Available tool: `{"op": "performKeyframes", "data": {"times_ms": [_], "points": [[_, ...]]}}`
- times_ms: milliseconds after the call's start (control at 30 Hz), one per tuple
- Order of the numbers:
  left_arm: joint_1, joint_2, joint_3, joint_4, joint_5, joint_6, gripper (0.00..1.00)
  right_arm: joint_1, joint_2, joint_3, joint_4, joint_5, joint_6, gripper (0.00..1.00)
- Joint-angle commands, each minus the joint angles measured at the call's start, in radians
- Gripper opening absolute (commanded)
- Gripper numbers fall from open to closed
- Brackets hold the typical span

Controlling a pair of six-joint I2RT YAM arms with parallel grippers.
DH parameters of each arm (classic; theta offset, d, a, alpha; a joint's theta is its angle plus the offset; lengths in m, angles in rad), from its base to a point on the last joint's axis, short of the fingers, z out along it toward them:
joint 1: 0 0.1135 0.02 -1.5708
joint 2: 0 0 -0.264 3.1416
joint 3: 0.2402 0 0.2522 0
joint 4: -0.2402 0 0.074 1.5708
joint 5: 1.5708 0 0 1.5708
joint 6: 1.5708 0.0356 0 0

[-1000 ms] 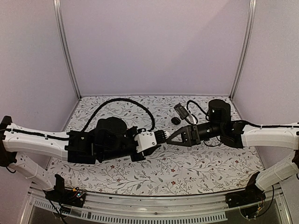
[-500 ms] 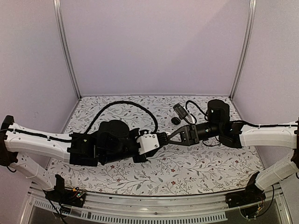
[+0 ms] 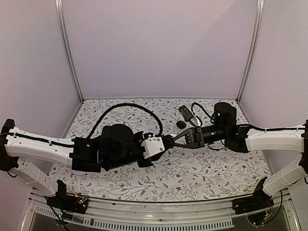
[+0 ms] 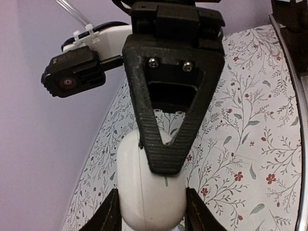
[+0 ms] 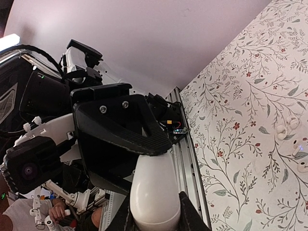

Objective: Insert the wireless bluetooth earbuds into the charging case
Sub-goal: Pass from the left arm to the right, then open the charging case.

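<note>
Looking through your left wrist camera, you see the white charging case clamped between the left gripper fingers, whose tips show at the bottom edge. The right gripper comes in from the far side, its ribbed fingers closed together on the case's other end and covering much of that end. Your right wrist camera shows the same grip reversed: the case sits between that gripper's own fingers, with the left gripper's black fingers pressed on its far tip. You cannot tell whether the lid is up or down, since no seam gap shows in either view.

From above, the two grippers meet over the middle of the floral table and hide the case almost completely.

The white earbuds lie loose on the cloth, well apart from the case, at the right edge of the right wrist view; one is partly cropped. A small dark item sits just behind the grippers, too small to identify.
</note>
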Motion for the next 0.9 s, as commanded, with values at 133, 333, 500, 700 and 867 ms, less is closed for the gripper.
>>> {"op": "performKeyframes", "data": {"times_ms": [133,333,500,700,867], "points": [[-0.008,-0.017,0.011,0.003,-0.021,-0.06,0.63,0.009,-0.008,0.0,0.037,-0.027,-0.017,0.07],[0.011,-0.147,-0.058,0.029,0.132,-0.155,0.84,0.004,-0.083,0.014,-0.087,0.018,-0.177,0.04],[0.088,-0.203,-0.064,0.043,0.352,-0.31,0.81,0.007,-0.142,0.056,-0.238,0.093,-0.392,0.02],[0.157,-0.165,-0.005,0.04,0.465,-0.46,0.72,0.04,-0.222,0.069,-0.316,0.16,-0.534,0.0],[0.167,-0.111,0.037,0.033,0.506,-0.48,0.67,0.054,-0.24,0.095,-0.385,0.188,-0.608,0.0]]}}
